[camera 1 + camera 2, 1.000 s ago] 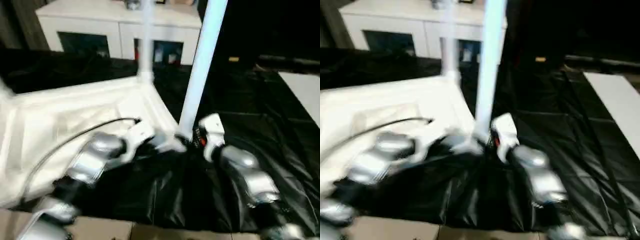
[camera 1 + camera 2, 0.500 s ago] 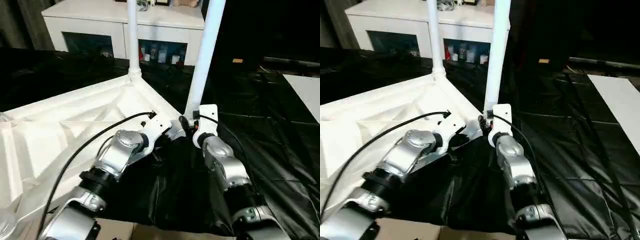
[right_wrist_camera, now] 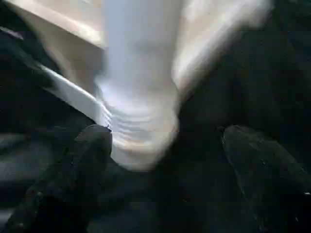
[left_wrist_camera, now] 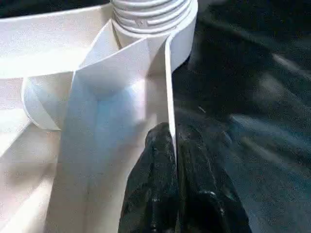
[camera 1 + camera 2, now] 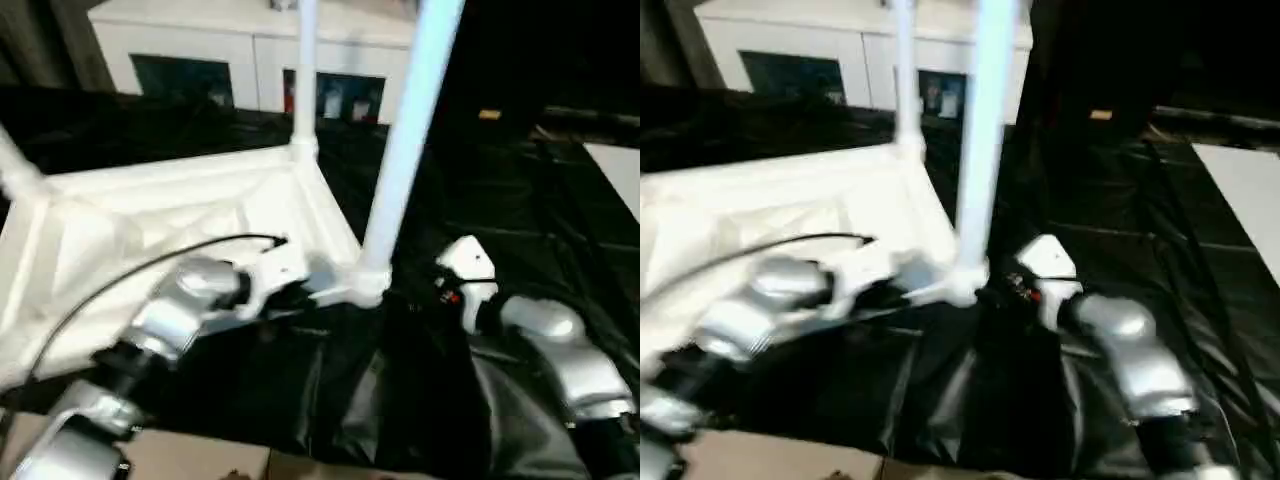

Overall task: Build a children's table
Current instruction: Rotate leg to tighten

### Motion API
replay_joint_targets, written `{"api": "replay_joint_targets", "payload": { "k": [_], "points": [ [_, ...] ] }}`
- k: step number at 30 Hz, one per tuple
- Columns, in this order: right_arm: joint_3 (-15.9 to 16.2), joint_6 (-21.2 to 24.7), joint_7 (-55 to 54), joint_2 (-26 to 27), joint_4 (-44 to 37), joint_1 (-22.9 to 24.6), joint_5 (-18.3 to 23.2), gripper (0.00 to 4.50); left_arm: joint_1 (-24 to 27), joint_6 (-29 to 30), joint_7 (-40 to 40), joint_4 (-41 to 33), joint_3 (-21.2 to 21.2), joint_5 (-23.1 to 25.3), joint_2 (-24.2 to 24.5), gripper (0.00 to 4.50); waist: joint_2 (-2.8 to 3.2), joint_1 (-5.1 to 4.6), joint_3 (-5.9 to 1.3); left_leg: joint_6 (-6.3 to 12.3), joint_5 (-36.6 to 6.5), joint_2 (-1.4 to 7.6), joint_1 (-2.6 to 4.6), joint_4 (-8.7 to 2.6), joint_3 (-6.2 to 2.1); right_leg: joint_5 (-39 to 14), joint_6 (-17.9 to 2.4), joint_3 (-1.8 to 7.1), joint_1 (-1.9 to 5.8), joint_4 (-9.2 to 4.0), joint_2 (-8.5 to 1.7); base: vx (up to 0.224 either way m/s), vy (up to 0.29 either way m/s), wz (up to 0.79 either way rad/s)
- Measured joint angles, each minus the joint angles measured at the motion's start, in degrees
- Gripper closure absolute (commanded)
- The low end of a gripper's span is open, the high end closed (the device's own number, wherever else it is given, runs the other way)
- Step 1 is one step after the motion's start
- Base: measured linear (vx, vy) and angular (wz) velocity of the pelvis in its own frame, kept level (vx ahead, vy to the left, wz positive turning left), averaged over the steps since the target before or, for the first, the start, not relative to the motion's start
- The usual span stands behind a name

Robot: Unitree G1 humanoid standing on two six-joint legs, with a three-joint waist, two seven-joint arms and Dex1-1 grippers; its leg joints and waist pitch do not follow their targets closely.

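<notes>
Near leg (image 5: 405,160) stands upright in corner socket (image 5: 367,285), long axis vertical, just left of right pincer (image 3: 165,160); right pincer spread wide, fingers (image 3: 80,167) either side of threaded leg base, gripping nothing

Left pincer (image 4: 174,160) nearer to table, clamped on thin rim of table top (image 5: 150,215) beside socket

Table all white, upside down on black sheet (image 5: 520,200), ribbed underside up; second leg (image 5: 305,80) upright at far corner

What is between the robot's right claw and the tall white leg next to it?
Just bare black sheet. In the left eye view the right claw sits apart from the near leg, with nothing between them.
</notes>
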Motion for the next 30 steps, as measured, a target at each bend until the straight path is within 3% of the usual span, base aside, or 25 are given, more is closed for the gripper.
{"api": "replay_joint_targets", "payload": {
  "k": [8, 15, 25, 30],
  "points": [
    [3.3, 0.3, 7.4, -2.3, -2.9, 0.9, 1.6, 0.51, 0.3, -1.5, -6.0, -1.4, -1.8, -1.7, 1.7, 4.5, 0.0, 0.56, 0.0, 0.01, 0.0, -0.02, 0.0, 0.12, 0.03, 0.0, 0.0, 0.01, 0.0, 0.0, -0.07, 0.0, 0.0, 0.0],
    [4.7, -1.6, 6.1, -0.9, -0.7, -0.7, -1.2, 1.15, 0.3, -1.5, -6.1, -1.4, -1.7, -1.5, 1.8, 4.5, -0.17, 0.46, -0.05, 0.0, 0.0, 0.0, 0.03, 0.14, 0.03, 0.0, 0.0, 0.01, 0.01, 0.04, -0.06, 0.0, 0.0, 0.0],
    [4.6, -2.0, 6.5, -0.8, 0.3, -1.3, -1.2, 1.98, 0.5, -1.5, -6.4, -1.6, -1.7, -1.6, 2.0, 4.5, -0.22, 0.41, -0.06, 0.0, 0.0, 0.0, 0.02, 0.14, 0.03, 0.0, 0.0, 0.0, 0.01, 0.04, -0.05, 0.0, 0.0, 0.0],
    [4.9, -2.3, 6.5, -0.7, 0.5, -1.3, -1.5, 2.02, 0.6, -1.4, -6.4, -1.7, -1.8, -1.6, 2.2, 4.5, -0.23, 0.33, -0.06, 0.0, 0.0, 0.0, 0.03, 0.14, 0.03, 0.0, 0.0, 0.0, 0.02, 0.06, -0.05, 0.0, 0.0, 0.0]
  ]
}}
